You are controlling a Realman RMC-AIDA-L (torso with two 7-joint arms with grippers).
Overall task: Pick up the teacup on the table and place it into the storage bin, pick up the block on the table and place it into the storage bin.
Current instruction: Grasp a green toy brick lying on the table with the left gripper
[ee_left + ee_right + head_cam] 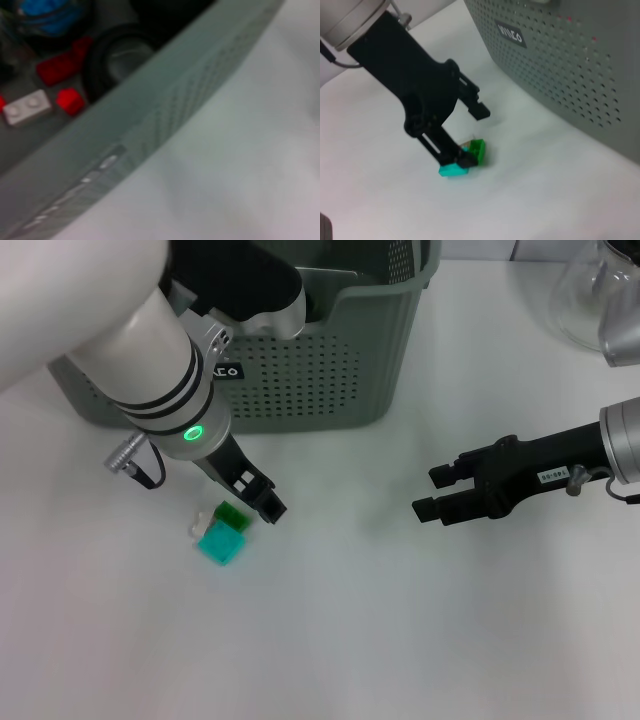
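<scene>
A small cluster of plastic building blocks (221, 535), teal, bright green and clear, is seen lying on the white table (330, 640) in front of the large grey-green perforated plastic storage bin (320, 370). The left gripper (258, 498) is lowered just beside the cluster, at its far side toward the bin. Its two black fingers are spread apart: in the right wrist view one fingertip (465, 160) is in front of the green block (477, 150) and the teal block (452, 170), while the other finger (479, 109) is held clear of them, above the table on the bin's side. Nothing is clasped between them, and the blocks rest on the table.

In the left wrist view the bin's interior is shown: several red bricks (62, 65), a white two-stud brick (27, 106), a blue object (50, 15) and a dark round cup-like vessel (120, 55) lie inside; whether this is the teacup cannot be told.

The right gripper (436, 492) is held well apart over the table at the right, its fingers parted and empty. A clear glass vessel (595, 295) stands at the table's far right corner.
</scene>
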